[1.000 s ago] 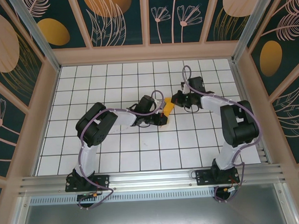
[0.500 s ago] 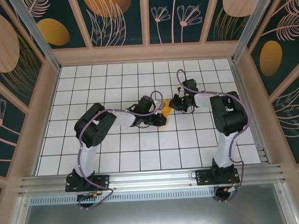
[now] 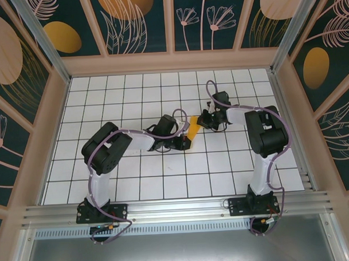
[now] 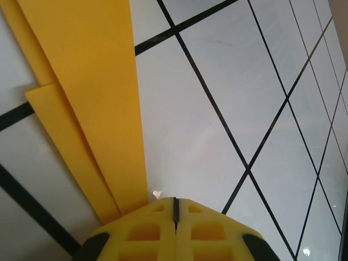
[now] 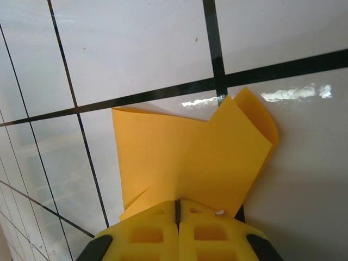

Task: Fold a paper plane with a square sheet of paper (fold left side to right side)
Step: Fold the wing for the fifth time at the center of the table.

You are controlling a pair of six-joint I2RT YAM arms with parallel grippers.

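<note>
With my right gripper (image 5: 178, 203) clamped on the paper (image 5: 179, 157) and left gripper (image 4: 175, 201) shut beside its tip, any tug could tear it

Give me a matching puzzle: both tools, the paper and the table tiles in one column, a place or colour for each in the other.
1. left tool
2. right tool
3. paper
4. table tiles

A. white with black lines
B. shut, at the paper's upper end in the top view
C. orange
D. shut, at the paper's lower end in the top view

Pairs: 1-D, 2-B, 3-C, 4-A.
</note>
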